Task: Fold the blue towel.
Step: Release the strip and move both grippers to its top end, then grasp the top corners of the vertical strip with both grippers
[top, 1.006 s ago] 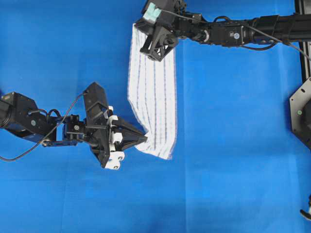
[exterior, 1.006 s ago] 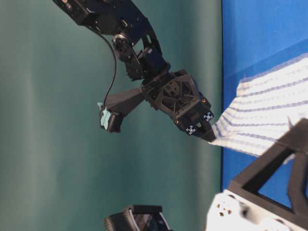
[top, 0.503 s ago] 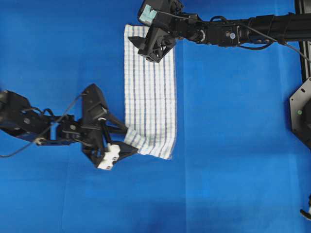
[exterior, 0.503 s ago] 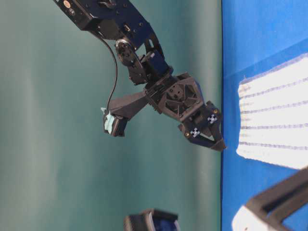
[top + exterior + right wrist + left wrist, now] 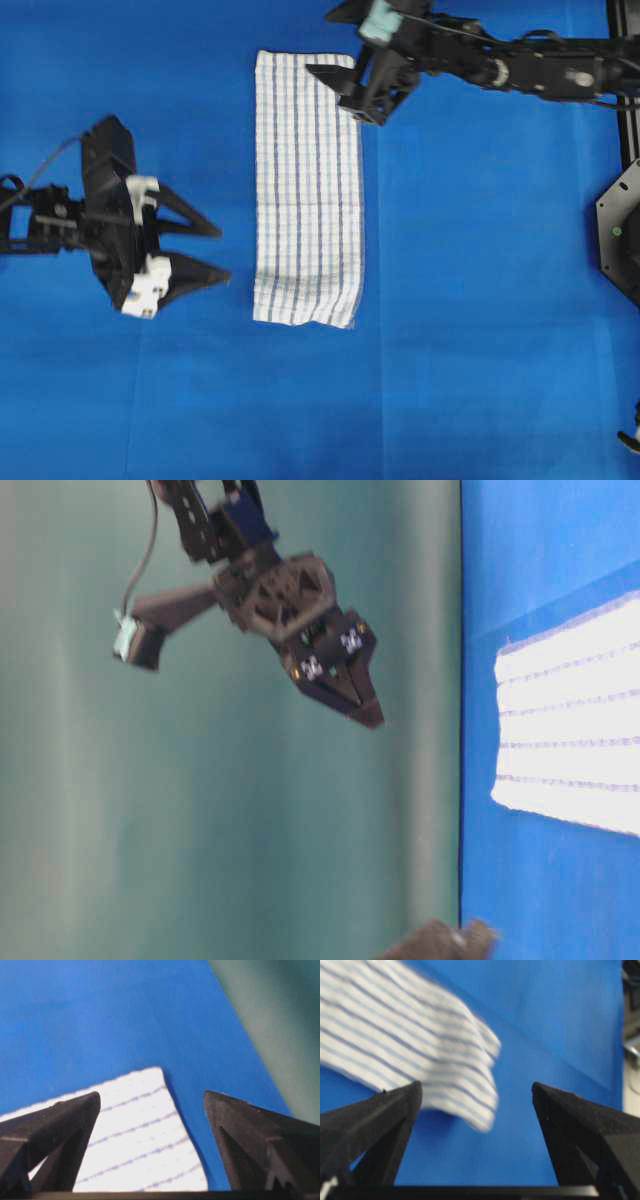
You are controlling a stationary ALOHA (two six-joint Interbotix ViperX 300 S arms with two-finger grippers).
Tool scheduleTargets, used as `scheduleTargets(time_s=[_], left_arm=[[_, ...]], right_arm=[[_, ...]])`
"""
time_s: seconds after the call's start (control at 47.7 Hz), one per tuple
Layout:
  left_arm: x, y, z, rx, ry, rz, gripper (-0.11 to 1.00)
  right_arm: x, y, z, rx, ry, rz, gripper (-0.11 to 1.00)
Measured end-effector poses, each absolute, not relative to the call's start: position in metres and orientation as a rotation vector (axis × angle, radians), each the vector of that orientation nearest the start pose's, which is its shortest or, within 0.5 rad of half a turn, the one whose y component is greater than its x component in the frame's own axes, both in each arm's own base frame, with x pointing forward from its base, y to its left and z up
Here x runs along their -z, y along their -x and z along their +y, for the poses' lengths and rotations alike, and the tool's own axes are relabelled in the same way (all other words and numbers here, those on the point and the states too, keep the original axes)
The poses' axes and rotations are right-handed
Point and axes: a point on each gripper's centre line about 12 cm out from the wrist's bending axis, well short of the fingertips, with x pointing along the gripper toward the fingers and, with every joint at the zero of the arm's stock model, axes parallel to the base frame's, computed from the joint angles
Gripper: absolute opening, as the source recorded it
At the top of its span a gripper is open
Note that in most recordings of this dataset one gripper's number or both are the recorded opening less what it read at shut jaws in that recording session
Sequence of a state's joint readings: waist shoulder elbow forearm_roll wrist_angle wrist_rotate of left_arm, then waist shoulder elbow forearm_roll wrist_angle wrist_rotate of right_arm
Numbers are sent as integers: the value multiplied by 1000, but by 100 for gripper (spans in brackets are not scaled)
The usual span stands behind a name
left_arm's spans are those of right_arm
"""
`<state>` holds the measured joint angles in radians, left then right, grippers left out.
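- You have a solid blue table covering across the whole work surface; faint crease lines run through it in the overhead view.
- Behind the table's far edge you have a plain dull-green backdrop, with soft vertical shading.
- At the right edge of the overhead view you see a dark vertical rail and a black angular mount.
- Lighting is even, shadows faint.

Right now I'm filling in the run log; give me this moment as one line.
towel: blue towel flat, long narrow strip on table covering | left gripper: open, beside towel, empty | right gripper: open, above towel's far corner, empty
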<state>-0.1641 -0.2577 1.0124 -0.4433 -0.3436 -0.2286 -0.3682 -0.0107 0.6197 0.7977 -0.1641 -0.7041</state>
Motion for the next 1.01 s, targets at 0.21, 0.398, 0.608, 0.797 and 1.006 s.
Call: scheduleTargets(time_s=[0.21,0.398,0.608,0.797,1.006], left_arm=[[-180,-306,23,-239,342,395,88],[-182,-311,71,-351,182,399,88],[-174,-327,115,-445,112,434,88],[-163,-347,148,-500,84,462,88],[-140,-359,175,-549,96,506,88]], right_arm=[[-198,-350,-153,523,-141,470,88],[-197,-345,-151,527,-139,471,88],[-192,-346,-155,551,-126,469,88],[-169,-346,-164,583,-124,517,88],[-137,-346,-175,621,-123,585,88]])
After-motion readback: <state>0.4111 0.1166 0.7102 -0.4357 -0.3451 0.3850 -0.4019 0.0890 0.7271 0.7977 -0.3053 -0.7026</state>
